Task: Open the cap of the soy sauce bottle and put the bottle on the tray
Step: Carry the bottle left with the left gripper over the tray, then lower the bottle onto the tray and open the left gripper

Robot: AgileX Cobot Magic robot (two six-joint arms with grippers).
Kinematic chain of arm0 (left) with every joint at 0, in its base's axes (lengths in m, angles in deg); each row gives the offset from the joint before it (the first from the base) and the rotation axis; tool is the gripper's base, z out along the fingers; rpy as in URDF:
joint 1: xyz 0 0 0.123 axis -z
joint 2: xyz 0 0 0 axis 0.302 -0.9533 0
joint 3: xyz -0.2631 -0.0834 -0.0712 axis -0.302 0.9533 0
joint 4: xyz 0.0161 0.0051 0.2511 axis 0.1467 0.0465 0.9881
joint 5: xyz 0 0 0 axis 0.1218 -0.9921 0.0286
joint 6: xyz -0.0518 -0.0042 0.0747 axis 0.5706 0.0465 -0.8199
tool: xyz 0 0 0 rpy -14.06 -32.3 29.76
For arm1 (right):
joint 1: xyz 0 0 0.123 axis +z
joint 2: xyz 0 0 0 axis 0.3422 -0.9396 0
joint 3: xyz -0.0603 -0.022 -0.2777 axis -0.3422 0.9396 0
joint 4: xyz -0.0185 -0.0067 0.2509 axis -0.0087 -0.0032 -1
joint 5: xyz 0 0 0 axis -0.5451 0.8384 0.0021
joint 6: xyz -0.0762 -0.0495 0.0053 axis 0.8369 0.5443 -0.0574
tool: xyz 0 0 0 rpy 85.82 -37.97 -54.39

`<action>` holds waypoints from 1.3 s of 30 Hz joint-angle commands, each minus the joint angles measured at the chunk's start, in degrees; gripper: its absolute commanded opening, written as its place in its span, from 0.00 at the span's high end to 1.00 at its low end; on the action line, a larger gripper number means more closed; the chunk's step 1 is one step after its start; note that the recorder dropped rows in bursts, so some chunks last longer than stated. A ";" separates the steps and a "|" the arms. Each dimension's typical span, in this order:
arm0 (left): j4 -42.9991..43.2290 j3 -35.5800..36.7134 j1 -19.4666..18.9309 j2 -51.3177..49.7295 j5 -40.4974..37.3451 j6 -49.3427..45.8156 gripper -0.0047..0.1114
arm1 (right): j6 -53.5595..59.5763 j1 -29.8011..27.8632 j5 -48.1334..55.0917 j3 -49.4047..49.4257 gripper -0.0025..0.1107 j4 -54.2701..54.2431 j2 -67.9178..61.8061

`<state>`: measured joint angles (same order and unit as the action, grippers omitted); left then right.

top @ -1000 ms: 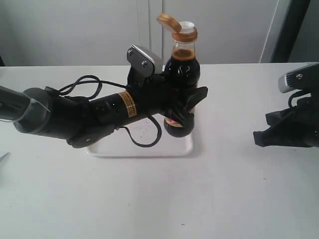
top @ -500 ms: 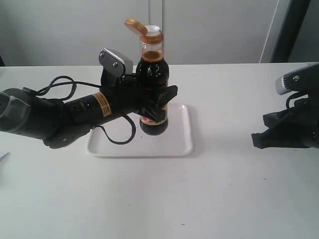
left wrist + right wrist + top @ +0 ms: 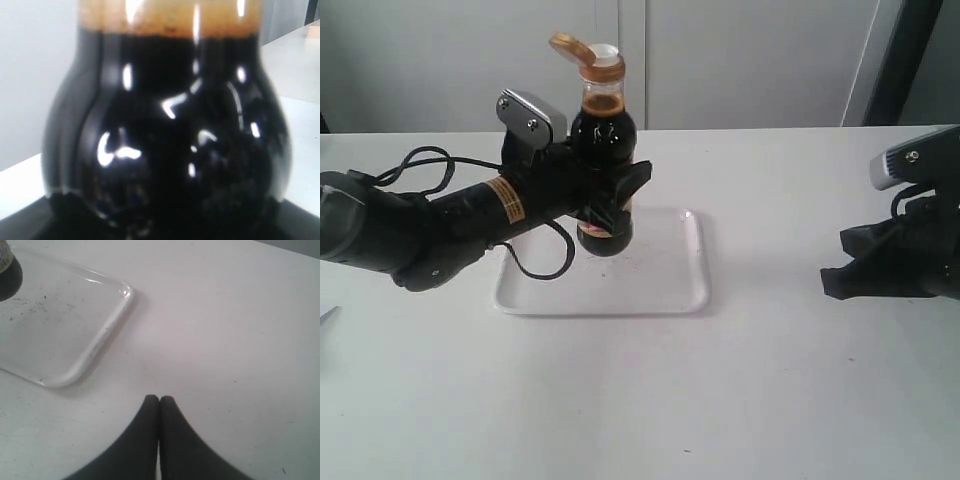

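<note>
The soy sauce bottle (image 3: 601,140) of dark liquid stands upright over the white tray (image 3: 665,285), near the tray's far left part. Whether its base touches the tray I cannot tell. Its golden-brown cap (image 3: 588,56) is flipped open, lid tilted back to the left, white spout showing. My left gripper (image 3: 610,205) is shut on the bottle's belly, which fills the left wrist view (image 3: 165,140). My right gripper (image 3: 159,399) hangs shut and empty over the table, right of the tray (image 3: 107,330); the bottle's base (image 3: 9,270) shows at that view's corner.
The white table (image 3: 770,390) spreads around the tray. A black cable (image 3: 535,265) loops from the left arm over the tray's left edge. A wall with pale panels stands behind the table. The right arm's body (image 3: 910,250) sits at the table's right edge.
The left gripper has carried the bottle leftward and toward the back over the tray, keeping it upright. The right arm has barely moved.
</note>
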<state>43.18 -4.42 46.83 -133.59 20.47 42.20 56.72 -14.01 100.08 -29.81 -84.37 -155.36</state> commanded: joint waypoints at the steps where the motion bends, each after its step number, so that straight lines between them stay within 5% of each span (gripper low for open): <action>1: -2.45 -0.44 -0.12 1.92 5.91 -1.61 0.96 | 0.82 0.19 1.44 0.01 0.98 0.26 -0.15; 39: -11.54 -4.46 -0.12 -7.72 5.91 -6.06 0.96 | 2.19 0.19 3.81 0.01 0.98 -0.40 -4.08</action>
<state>32.87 -7.96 46.83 -142.40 20.83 36.13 58.21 -14.01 103.17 -29.81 -84.49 -159.41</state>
